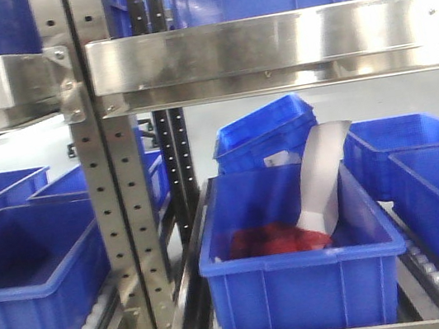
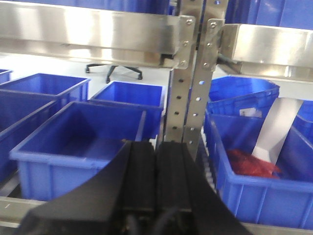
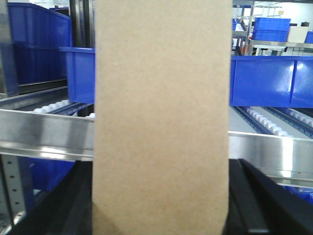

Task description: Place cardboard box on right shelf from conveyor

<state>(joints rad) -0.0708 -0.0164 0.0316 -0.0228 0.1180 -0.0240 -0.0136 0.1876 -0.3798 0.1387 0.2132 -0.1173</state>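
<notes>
In the right wrist view the plain tan cardboard box [image 3: 161, 112] fills the middle of the frame, upright between my right gripper's black fingers [image 3: 249, 196]. My right gripper [image 3: 161, 196] is shut on it. Right behind the box runs the right shelf's shiny steel front lip [image 3: 274, 149], with white rollers and blue bins beyond. The front view shows the same shelf [image 1: 267, 44] from below; neither the box nor any gripper appears there. My left gripper [image 2: 156, 147] is shut with nothing in it, held in front of the perforated upright [image 2: 188, 107]. The conveyor is out of view.
Blue plastic bins [image 1: 304, 276] crowd the lower roller level on both sides of the grey perforated uprights [image 1: 109, 232]. One bin holds a red item [image 1: 277, 239] and a white pouch [image 1: 321, 173]. More bins [image 3: 266, 81] stand on the right shelf level. An office chair [image 2: 115, 68] stands far behind.
</notes>
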